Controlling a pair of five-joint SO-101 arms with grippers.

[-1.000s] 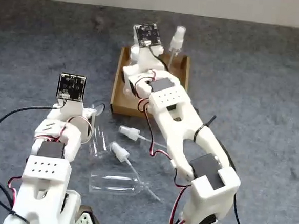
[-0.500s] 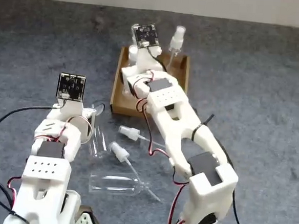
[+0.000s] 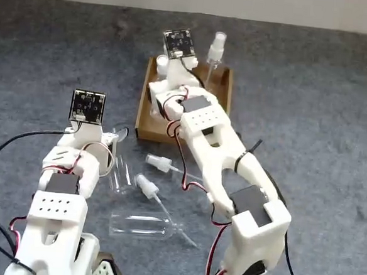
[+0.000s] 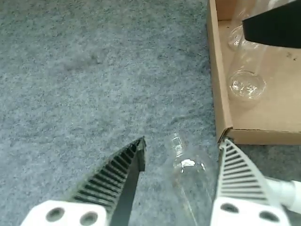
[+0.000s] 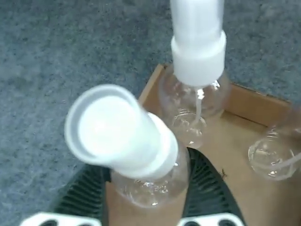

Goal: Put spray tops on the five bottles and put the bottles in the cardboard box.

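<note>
The cardboard box lies at the back middle of the carpet. My right gripper is inside it, shut on a clear bottle with a white spray top, held upright near the box's left wall. A second topped bottle stands just beyond, and a third bottle stands beside it. In the high view a topped bottle rises at the box's far side. My left gripper is open, low over the carpet, with a clear topless bottle lying between its fingers.
Two loose spray tops lie on the carpet between the arms. Another topless bottle lies nearer the front. The box's near corner is close to the left gripper's finger. Bare grey carpet spreads to the right.
The right arm has stayed over the box with the bottle in its grip. The left arm has kept still.
</note>
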